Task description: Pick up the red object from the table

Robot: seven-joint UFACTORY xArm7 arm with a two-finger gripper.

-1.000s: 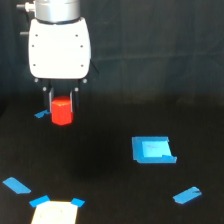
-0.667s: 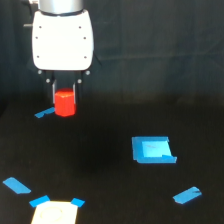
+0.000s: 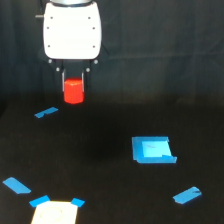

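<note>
Free room around the blue square piece (image 3: pixel 152 150) on the table (image 3: pixel 100 165): open black surface on every side. Only flat tape strips lie near it, 1 toward the exterior view's lower right (image 3: pixel 187 194), 1 far upper left (image 3: pixel 46 112).

A white, rounded housing with small dark screws sits above the gripper (image 3: pixel 73 85); its fingers (image 3: pixel 63 82) are dark.

Dim, soft-focus picture: the black table (image 3: pixel 110 170) swallows light, while the white housing (image 3: pixel 72 30) glares.
</note>
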